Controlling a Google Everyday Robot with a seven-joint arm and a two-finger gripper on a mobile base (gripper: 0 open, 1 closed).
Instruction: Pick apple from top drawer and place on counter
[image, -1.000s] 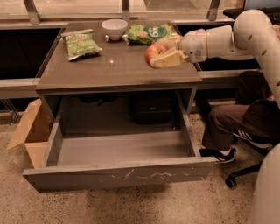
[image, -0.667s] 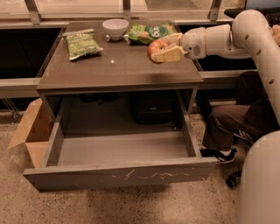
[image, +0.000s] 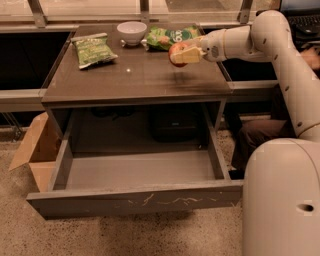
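My gripper (image: 183, 54) is shut on the small red apple (image: 175, 53) and holds it above the right part of the counter (image: 130, 75), near its back. The apple's shadow falls on the counter just below it. The white arm (image: 250, 40) reaches in from the right. The top drawer (image: 135, 192) is pulled fully out below the counter, and its grey inside holds a black case at the back. Its front panel is scratched.
A white bowl (image: 132, 31) stands at the back of the counter. A green bag (image: 167, 36) lies behind the apple, another green bag (image: 92, 49) at the back left. A cardboard box (image: 37, 150) is on the floor at the left. The robot's white base (image: 282, 200) fills the lower right.
The gripper with the apple has moved a little towards the back of the counter. The camera view has not shifted.
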